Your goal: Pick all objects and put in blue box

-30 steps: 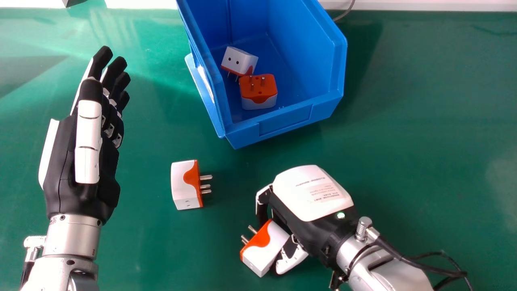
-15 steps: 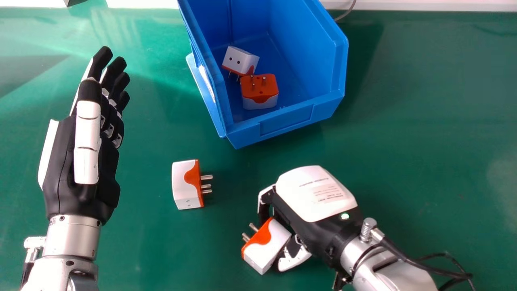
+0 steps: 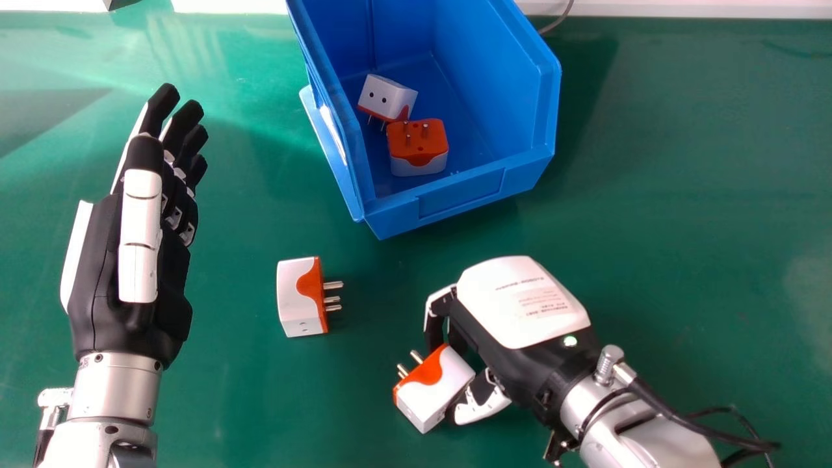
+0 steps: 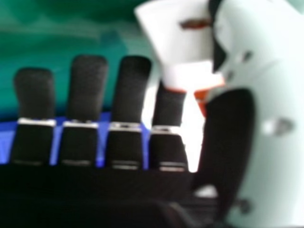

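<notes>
In the head view my left hand (image 3: 140, 234) is upright at the left with straight fingers, holding nothing. My right hand (image 3: 520, 312), at the lower right, is curled on a white and orange adapter (image 3: 429, 390), pins pointing up-left. The right hand view has my right hand (image 4: 228, 137) with the held adapter (image 4: 183, 52) between thumb and fingers. Another adapter (image 3: 300, 298) lies on the table between the hands, its pins toward the right. Inside the blue box (image 3: 461, 195) are a white-topped adapter (image 3: 387, 97) and one with its orange side up (image 3: 417, 146).
The green table (image 3: 682, 227) extends to both sides of the box. A grey cable (image 3: 556, 23) runs behind the box at the far edge. Black cables (image 3: 689, 416) hang by my right forearm.
My right hand has shifted right and slightly up in the head view, carrying the adapter with it. My left hand has dropped slightly toward the bottom edge.
</notes>
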You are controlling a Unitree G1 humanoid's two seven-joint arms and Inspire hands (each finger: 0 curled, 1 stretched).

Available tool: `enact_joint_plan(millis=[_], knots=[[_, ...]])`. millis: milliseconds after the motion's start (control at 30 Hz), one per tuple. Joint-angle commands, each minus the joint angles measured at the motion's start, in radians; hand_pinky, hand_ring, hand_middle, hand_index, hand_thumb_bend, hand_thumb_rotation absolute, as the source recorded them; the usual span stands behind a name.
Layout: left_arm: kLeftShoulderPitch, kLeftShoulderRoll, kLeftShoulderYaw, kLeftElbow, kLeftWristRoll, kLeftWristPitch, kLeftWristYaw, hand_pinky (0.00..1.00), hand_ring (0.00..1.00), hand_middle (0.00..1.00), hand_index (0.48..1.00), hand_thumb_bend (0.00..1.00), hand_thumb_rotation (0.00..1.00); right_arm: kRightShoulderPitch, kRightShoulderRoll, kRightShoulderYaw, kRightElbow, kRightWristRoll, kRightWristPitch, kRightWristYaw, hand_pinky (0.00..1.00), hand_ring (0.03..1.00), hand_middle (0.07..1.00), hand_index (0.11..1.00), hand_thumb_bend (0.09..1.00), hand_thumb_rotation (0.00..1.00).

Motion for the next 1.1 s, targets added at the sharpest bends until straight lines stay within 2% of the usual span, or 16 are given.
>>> enact_joint_plan(millis=[0,133,267,333,433,500,567,667,1067], knots=[[0.005,-0.001,0.003,-0.014,-0.004,-0.017,-0.007,1.00,0.96,0.94,0.933,0.70,0.86,0.012,0.002,-0.018,-0.053,0.021,0.005,0.013,0.29,0.372,0.486,0.500,0.510,0.00],[0.006,-0.002,0.004,-0.013,-0.004,-0.022,-0.008,1.00,0.96,0.94,0.934,0.70,0.86,0.020,-0.002,-0.028,-0.087,0.026,0.008,0.034,0.29,0.373,0.487,0.500,0.510,0.00],[0.009,-0.009,0.002,-0.021,0.002,-0.012,0.006,1.00,0.96,0.94,0.932,0.70,0.86,0.029,0.001,-0.039,-0.117,0.038,0.006,0.043,0.29,0.376,0.492,0.498,0.510,0.00],[0.011,-0.009,0.002,-0.024,0.004,-0.008,0.008,0.99,0.96,0.94,0.931,0.70,0.85,0.034,0.001,-0.043,-0.129,0.040,0.008,0.048,0.29,0.378,0.495,0.498,0.509,0.00],[0.011,-0.008,0.002,-0.025,0.003,-0.007,0.007,0.99,0.95,0.94,0.928,0.70,0.85,0.041,-0.002,-0.051,-0.143,0.054,-0.005,0.043,0.29,0.379,0.499,0.498,0.509,0.00],[0.010,-0.008,0.002,-0.024,-0.007,-0.006,0.001,0.98,0.95,0.94,0.928,0.70,0.85,0.042,-0.005,-0.054,-0.155,0.057,-0.004,0.055,0.29,0.380,0.501,0.500,0.508,0.00],[0.009,-0.009,0.003,-0.021,-0.010,-0.009,-0.002,0.99,0.95,0.94,0.930,0.70,0.85,0.044,-0.009,-0.054,-0.162,0.056,-0.006,0.055,0.30,0.380,0.502,0.500,0.508,0.00],[0.009,-0.009,0.003,-0.019,-0.001,-0.014,0.000,0.99,0.95,0.94,0.931,0.70,0.84,0.047,-0.011,-0.053,-0.179,0.055,0.000,0.066,0.30,0.381,0.504,0.502,0.508,0.00],[0.007,-0.010,0.000,-0.026,0.003,-0.004,0.007,0.98,0.95,0.94,0.926,0.70,0.84,0.049,-0.011,-0.065,-0.214,0.066,-0.004,0.102,0.30,0.377,0.504,0.505,0.507,0.00]])
